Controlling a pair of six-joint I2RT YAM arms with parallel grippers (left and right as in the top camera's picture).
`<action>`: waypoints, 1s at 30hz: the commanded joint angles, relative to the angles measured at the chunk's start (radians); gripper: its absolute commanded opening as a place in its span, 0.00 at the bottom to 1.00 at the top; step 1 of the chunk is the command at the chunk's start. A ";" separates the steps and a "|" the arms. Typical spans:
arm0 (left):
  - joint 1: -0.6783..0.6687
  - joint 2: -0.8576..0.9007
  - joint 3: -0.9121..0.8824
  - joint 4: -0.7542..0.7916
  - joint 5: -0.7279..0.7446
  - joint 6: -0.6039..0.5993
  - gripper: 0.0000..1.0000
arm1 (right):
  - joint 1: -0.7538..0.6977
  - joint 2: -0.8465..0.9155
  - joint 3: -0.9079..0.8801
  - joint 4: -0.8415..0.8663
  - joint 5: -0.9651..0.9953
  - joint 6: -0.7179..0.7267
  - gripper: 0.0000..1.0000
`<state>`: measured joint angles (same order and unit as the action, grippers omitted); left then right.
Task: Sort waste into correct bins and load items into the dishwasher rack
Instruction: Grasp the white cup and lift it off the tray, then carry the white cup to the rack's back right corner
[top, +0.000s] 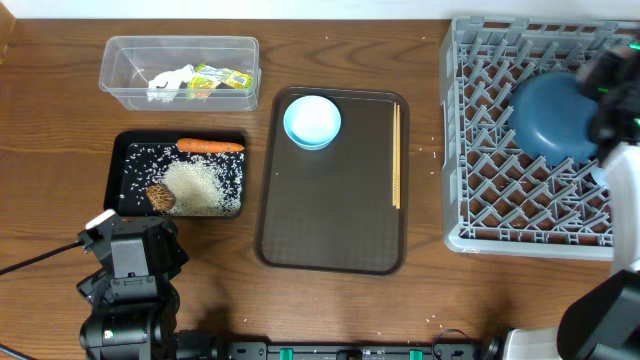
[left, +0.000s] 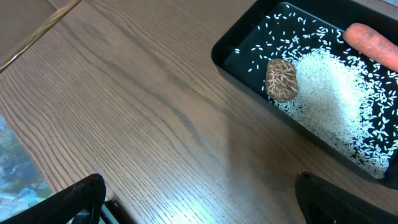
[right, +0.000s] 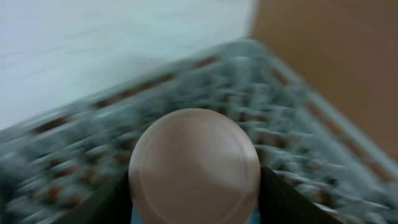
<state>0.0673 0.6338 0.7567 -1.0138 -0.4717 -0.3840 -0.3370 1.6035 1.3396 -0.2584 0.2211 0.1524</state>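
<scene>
Left gripper (left: 199, 200): wide open, fingers far apart at the bottom corners of the wrist view, nothing held; above bare table (top: 60, 130) just beside the black tray.
Right gripper (right: 196, 200): half open and opening around a round pale object (right: 194, 165), a dark finger (right: 112, 202) against each side; above the rack, at the right edge of the overhead view.
Round pale object: blurred, beige-pink face towards the camera, a sliver of light blue at its lower edge; too smeared to name more exactly.
Clear tub (top: 125, 62): far left of the table, holding crumpled white paper (top: 168, 82) and yellow-green wrappers (top: 222, 78) side by side.
Black tray (top: 130, 150): just in front of the tub.
Carrot (top: 210, 146): lying along the far edge of the black tray.
Rice (top: 200, 185): heaped in the black tray, loose grains scattered around the heap.
Brown lump (top: 161, 198): in the black tray, touching the left edge of the rice heap.
Brown serving tray (top: 330, 210): middle of the table, between black tray and rack.
Light blue bowl (top: 312, 121): upright at the far end of the serving tray.
Chopsticks (top: 396, 155): lying together along the serving tray's right edge.
Rack (top: 500, 150): grey lattice, right side of the table.
Dark blue dish (top: 550, 118): in the middle of the rack, partly behind the right arm.
</scene>
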 joint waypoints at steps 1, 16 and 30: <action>-0.001 0.000 -0.006 -0.002 -0.015 0.013 0.98 | -0.085 0.000 0.007 -0.003 -0.005 -0.013 0.54; -0.001 0.000 -0.006 -0.002 -0.015 0.013 0.98 | -0.207 0.120 0.007 0.021 -0.053 -0.020 0.60; -0.001 0.000 -0.006 -0.002 -0.016 0.013 0.98 | -0.198 0.124 0.007 0.031 -0.139 -0.019 0.72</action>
<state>0.0673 0.6338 0.7567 -1.0138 -0.4717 -0.3840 -0.5335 1.7279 1.3396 -0.2272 0.1211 0.1429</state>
